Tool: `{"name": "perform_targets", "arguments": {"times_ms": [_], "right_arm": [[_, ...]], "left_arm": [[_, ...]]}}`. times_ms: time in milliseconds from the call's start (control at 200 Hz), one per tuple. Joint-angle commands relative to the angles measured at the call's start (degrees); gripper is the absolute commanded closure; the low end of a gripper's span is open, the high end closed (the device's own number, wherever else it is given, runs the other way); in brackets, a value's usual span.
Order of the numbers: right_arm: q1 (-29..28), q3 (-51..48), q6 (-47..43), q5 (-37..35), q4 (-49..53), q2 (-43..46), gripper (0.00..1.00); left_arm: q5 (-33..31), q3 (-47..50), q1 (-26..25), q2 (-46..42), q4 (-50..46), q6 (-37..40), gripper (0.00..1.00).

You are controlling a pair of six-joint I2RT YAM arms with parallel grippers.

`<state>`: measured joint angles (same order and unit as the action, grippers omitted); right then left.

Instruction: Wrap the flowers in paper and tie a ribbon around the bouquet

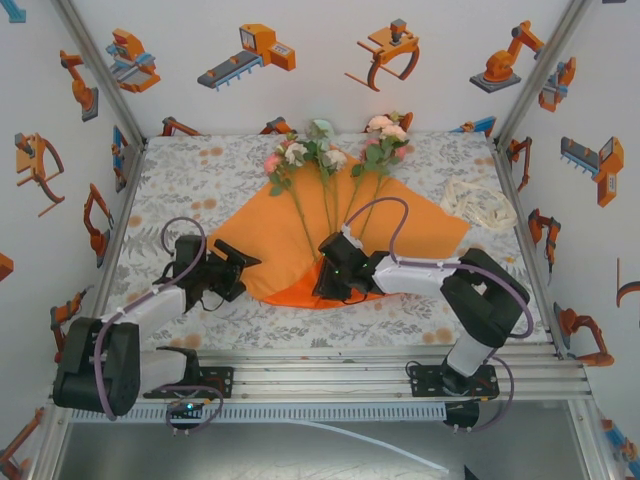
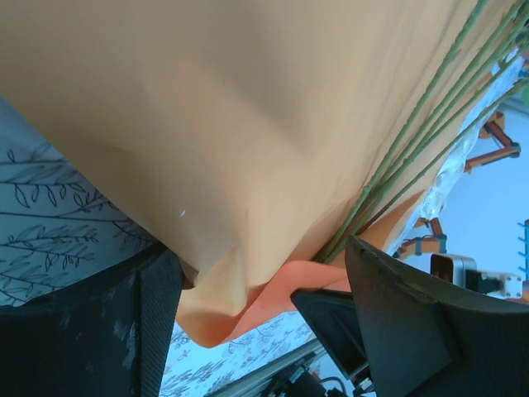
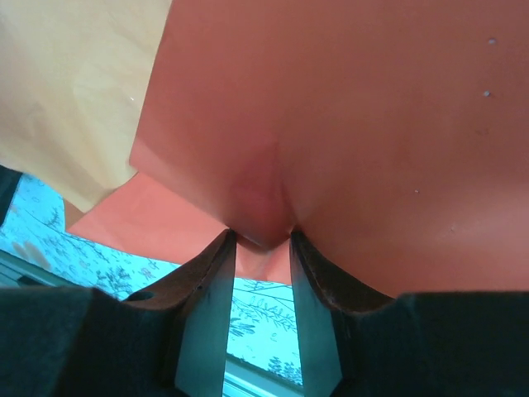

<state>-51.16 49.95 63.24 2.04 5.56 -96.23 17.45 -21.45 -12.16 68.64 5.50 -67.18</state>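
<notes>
The orange paper point(image 1: 420, 225) lies spread on the table. The flowers point(image 1: 330, 160) rest on it, blooms toward the far wall and stems running down toward the paper's near point. My left gripper point(image 1: 243, 262) is at the paper's left edge. In the left wrist view this gripper point(image 2: 260, 252) is open, with a drooping fold of paper point(image 2: 207, 124) between its wide-set fingers and green stems point(image 2: 413, 124) at the right. My right gripper point(image 1: 332, 285) is at the near point. In its wrist view this gripper point(image 3: 263, 238) pinches a puckered fold of paper point(image 3: 347, 124). The ribbon point(image 1: 480, 205) lies bunched at the right.
A floral tablecloth point(image 1: 200, 180) covers the table, which is walled on three sides by white panels printed with robots. A metal rail point(image 1: 380, 355) runs along the near edge by the arm bases. Purple-grey cables point(image 1: 185, 240) loop over both arms.
</notes>
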Motion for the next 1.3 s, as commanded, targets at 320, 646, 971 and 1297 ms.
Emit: {"name": "perform_targets", "arguments": {"times_ms": [320, 646, 971, 1297], "right_arm": [[-2.09, -0.66, 1.42, 2.44, 3.04, 5.87, 0.60], [-2.15, -0.69, 1.89, 1.62, -0.60, -0.59, 0.78], [-2.19, -1.38, 0.41, -0.02, 1.32, -2.65, 0.86], [-2.10, -0.35, -2.80, 1.52, 1.52, 0.35, 0.69]], "left_arm": [[-13.26, 1.40, -4.45, -8.56, -15.36, 6.43, 0.32], [-8.24, -0.96, -4.91, -2.20, -8.92, 7.15, 0.64], [-5.35, -3.68, -5.75, -13.40, -16.72, 9.80, 1.00], [-2.93, -18.54, -16.62, -6.50, -12.73, 20.06, 1.00]]}}
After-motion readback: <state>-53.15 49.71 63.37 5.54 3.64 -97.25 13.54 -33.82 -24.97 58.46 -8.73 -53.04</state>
